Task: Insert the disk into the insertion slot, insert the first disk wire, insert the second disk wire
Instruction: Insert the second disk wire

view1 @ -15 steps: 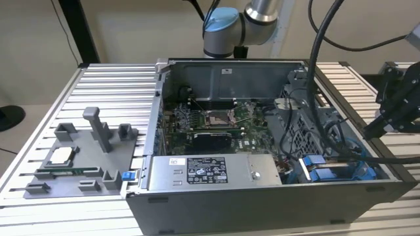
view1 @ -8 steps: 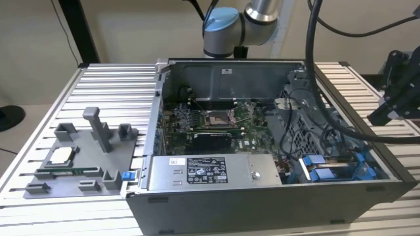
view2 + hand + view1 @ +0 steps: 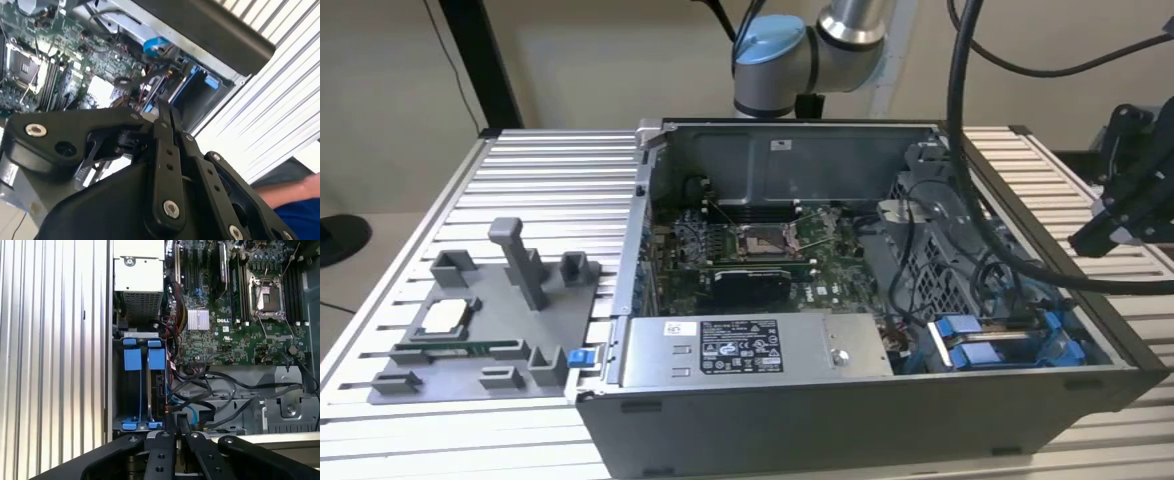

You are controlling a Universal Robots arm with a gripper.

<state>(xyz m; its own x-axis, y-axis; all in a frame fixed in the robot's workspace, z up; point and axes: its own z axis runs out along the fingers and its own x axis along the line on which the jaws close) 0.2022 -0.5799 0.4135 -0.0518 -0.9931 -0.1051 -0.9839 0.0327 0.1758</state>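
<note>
Your pincer (image 3: pixel 177 422) hangs above the open case, fingers drawn together, nothing visibly between them. From the exterior view's left come the power supply (image 3: pixel 747 350), then the insertion slot (image 3: pixel 1014 345), where the disk (image 3: pixel 159 386) seems already seated on edge. Approach straight and avoid snagging the loose wires (image 3: pixel 215 385).

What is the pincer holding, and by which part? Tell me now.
Nothing: the pincer is shut, fingertips together with nothing between them, near the insertion slot.
</note>
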